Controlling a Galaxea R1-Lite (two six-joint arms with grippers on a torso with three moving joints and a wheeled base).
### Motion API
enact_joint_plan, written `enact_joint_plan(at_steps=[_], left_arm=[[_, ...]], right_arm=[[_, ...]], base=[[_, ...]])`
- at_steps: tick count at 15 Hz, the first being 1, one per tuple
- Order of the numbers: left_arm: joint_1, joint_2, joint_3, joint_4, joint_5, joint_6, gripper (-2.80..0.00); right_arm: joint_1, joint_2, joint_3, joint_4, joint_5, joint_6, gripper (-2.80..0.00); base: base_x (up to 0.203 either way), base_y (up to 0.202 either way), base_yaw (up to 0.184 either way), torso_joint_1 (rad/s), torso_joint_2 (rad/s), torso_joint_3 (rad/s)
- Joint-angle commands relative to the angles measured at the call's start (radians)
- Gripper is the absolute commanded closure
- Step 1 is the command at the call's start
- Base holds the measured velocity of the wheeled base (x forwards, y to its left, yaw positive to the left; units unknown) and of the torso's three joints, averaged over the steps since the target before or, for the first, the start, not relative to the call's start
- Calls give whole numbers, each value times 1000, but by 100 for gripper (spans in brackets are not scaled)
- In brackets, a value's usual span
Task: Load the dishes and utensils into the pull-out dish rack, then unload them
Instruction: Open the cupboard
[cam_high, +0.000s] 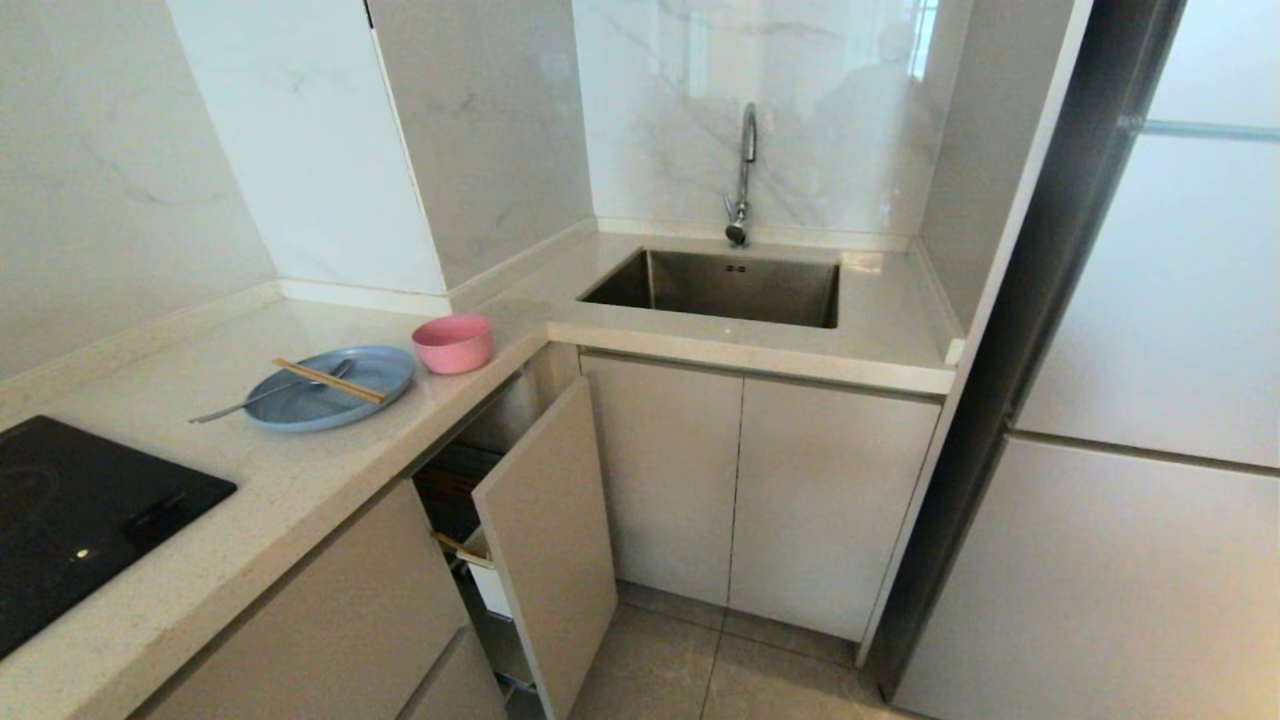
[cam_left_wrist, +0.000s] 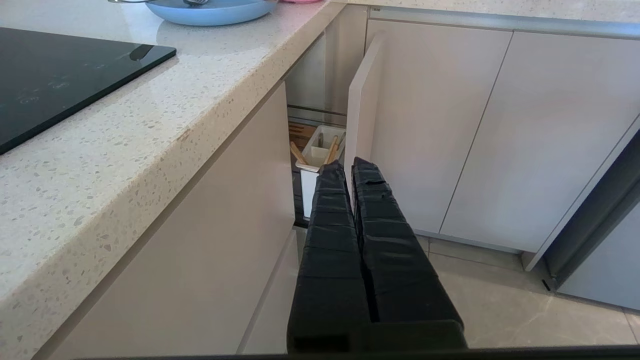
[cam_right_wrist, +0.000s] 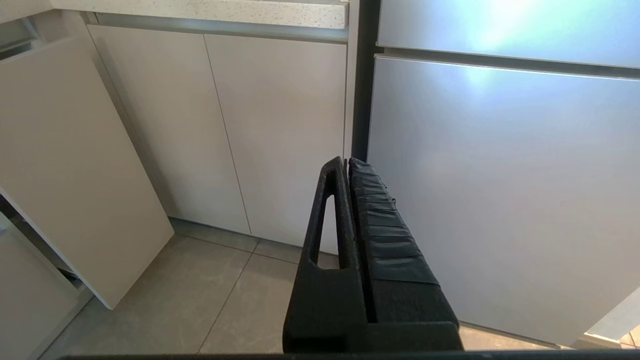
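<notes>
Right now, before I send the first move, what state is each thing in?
pull-out dish rack: partly pulled out
white utensil cup: in the rack, wooden sticks standing in it
plate: on the counter, chopsticks and spoon lying across it
pink bowl: upright beside the plate
left gripper: shut, empty
right gripper: shut, empty

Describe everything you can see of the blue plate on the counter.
The round, flat light-blue plate, matte and plastic-looking, lies level on the speckled beige countertop between the black cooktop and the pink bowl. A slim silver utensil and light wooden chopsticks rest across it.
</notes>
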Motion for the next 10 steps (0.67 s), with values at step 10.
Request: enact_joint_plan(at_steps=[10], left_arm=[[1, 0, 2, 0, 0, 3, 0]], right_arm=[[0, 0, 6, 0, 0, 0, 0]], base=[[0, 0, 0, 0, 0, 0]])
